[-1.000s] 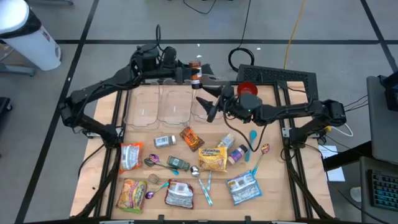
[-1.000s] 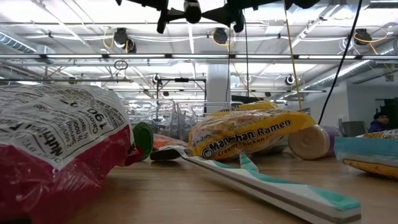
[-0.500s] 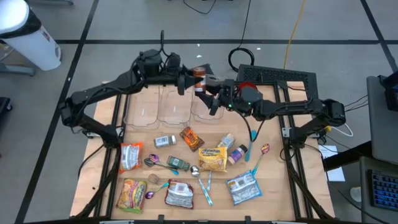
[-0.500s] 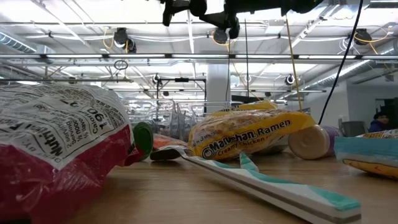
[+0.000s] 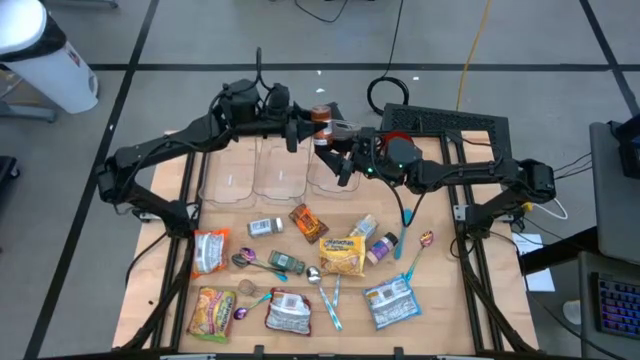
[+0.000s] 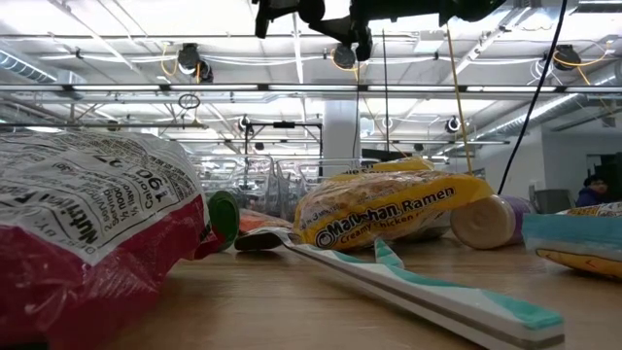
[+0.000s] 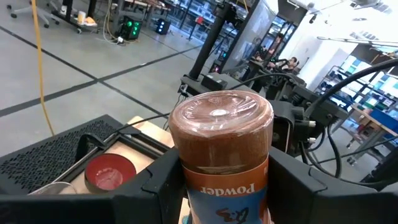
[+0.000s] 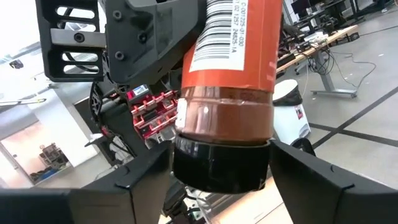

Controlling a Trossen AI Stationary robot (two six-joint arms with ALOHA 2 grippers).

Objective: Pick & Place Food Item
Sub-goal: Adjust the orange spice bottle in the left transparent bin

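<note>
While both arms meet above the far edge of the tabletop (image 5: 160, 290), the powder jar (image 5: 320, 121) hangs between them in the air, just beyond the row of clear containers (image 5: 282, 172) and well apart from the packets lying nearer the camera side. Seen from the left wrist, the left tool (image 7: 225, 186) is closed on the powder jar, one dark finger (image 7: 158, 183) pressing on each side of the blue and orange label below the brown top, so the jar points away from that arm toward the other arm. Seen from the right wrist, the right tool (image 8: 221, 171) has its fingers (image 8: 311, 180) standing on either side of the jar's dark end, near it, but I cannot tell whether they press on it; the orange label with the barcode (image 8: 231, 37) runs away from that tool toward the left tool's fingers. Beside the powder jar, farther from the containers, a red round bowl stands on the tabletop beside a dark mat (image 5: 450, 122). Nearer than the containers, the ramen packet (image 5: 342, 256) lies flat on the tabletop among other pouches, and in the low view its yellow face (image 6: 389, 216) shows upright lettering behind a spoon with a teal and white handle (image 6: 418, 287).
</note>
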